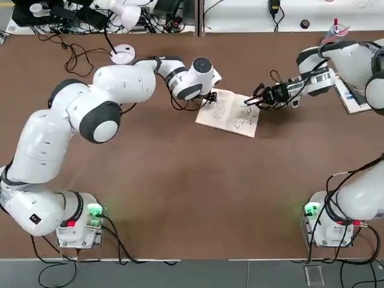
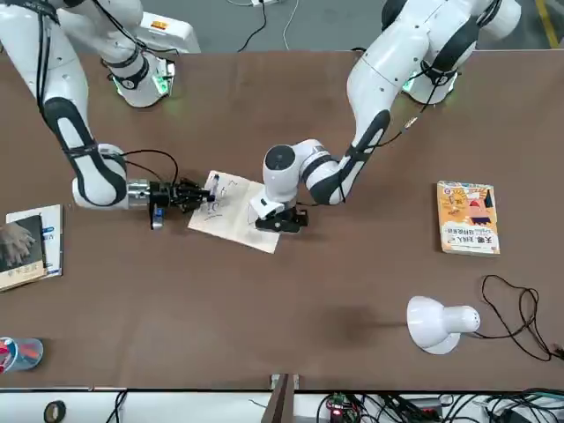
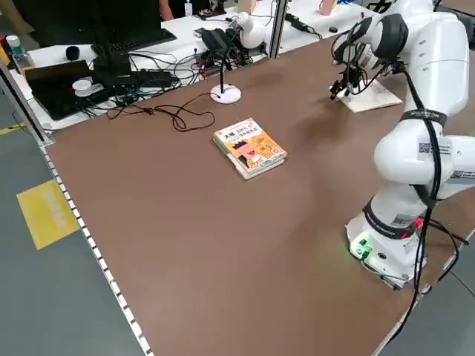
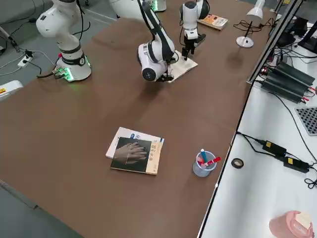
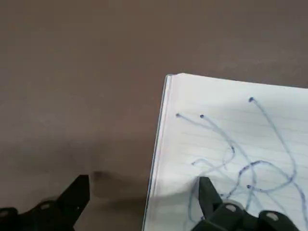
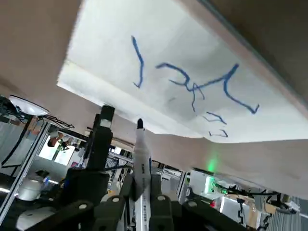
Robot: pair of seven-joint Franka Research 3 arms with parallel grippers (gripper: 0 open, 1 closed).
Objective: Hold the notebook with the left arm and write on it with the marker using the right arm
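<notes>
A dark-covered book (image 4: 133,154) lies over a white one (image 4: 124,135) on the brown desk (image 4: 94,144). Near them stands a clear cup (image 4: 202,167) of markers. Farther off, one arm (image 4: 157,49) reaches over an open notebook (image 4: 182,67); a white lamp (image 4: 255,14) stands beyond.

A brown table (image 1: 180,180) stands on grey floor (image 1: 210,273).
</notes>
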